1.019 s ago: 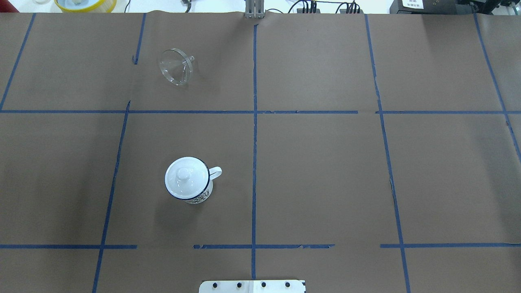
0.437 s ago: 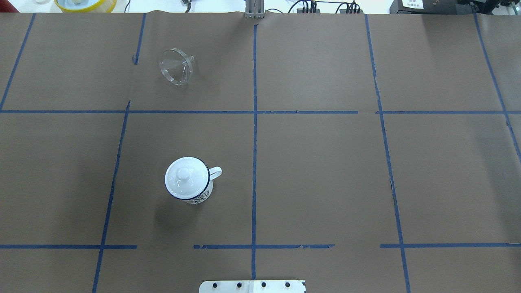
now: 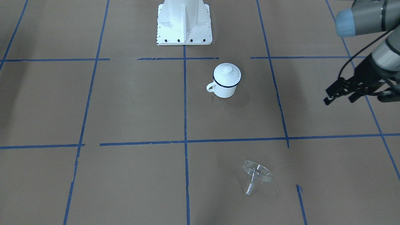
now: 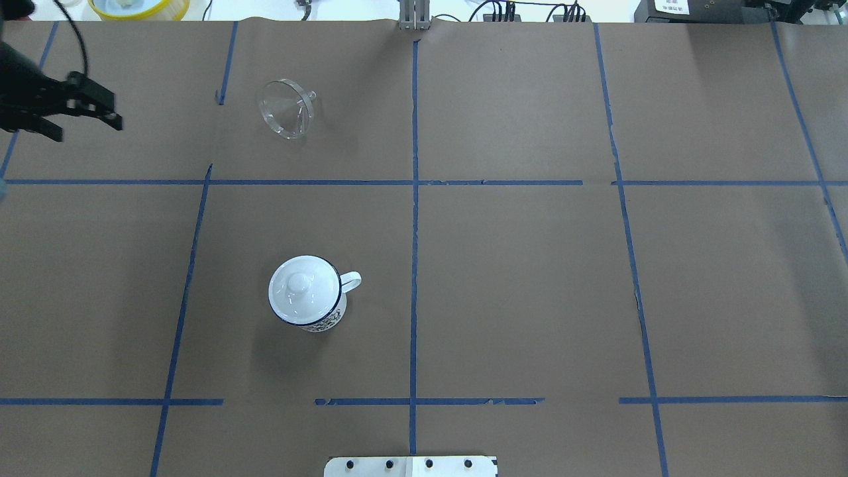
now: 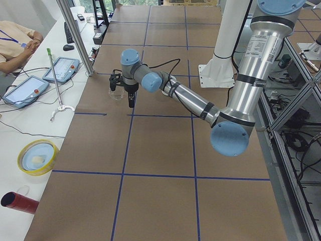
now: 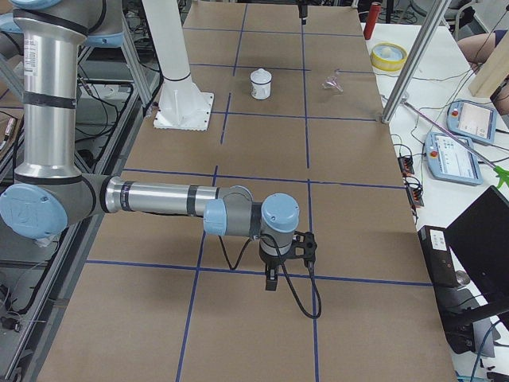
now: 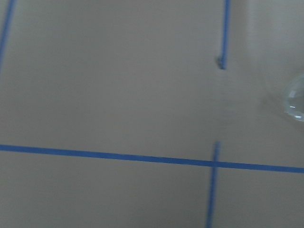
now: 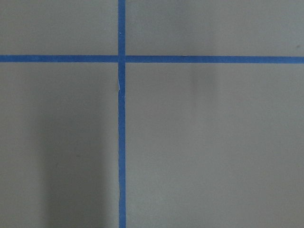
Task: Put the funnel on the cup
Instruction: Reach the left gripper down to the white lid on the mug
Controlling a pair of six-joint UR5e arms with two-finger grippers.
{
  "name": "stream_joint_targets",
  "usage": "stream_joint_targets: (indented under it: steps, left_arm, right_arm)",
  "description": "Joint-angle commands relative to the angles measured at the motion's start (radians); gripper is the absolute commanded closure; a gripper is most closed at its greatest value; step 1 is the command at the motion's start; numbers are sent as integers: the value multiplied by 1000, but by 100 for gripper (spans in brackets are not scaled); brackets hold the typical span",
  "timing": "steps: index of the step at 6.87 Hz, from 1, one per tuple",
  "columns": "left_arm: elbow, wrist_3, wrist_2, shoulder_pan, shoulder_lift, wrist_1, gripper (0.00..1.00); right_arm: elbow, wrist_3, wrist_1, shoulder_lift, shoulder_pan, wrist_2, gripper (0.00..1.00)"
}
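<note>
The clear funnel lies tilted on its side on the brown table, far from me on my left; it also shows in the front view and at the right edge of the left wrist view. The white cup with a dark blue rim stands nearer to me, handle to the right, and also shows in the front view. A white knobbed lid sits on it. My left gripper is open and empty, well to the left of the funnel, above the table. My right gripper shows in the right side view; it is open.
Blue tape lines divide the brown paper table cover. My white base plate is at the near edge. A yellow bowl and cables lie beyond the far edge. An operator sits at the side bench with tablets.
My left gripper has come into the overhead view at the far left edge. The funnel, the cup and its lid have not moved.
</note>
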Motion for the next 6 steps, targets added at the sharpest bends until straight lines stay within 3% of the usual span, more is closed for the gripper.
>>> stream_joint_targets:
  steps: [1, 3, 6]
  left_arm:
    - [-36, -303, 76, 213, -87, 5, 1]
    - [-58, -327, 129, 324, -229, 247, 2]
    - [-72, -427, 184, 450, -246, 259, 7]
  right_arm:
    - [0, 0, 0, 0, 0, 0, 0]
    - [0, 0, 0, 0, 0, 0, 0]
    - [0, 0, 0, 0, 0, 0, 0]
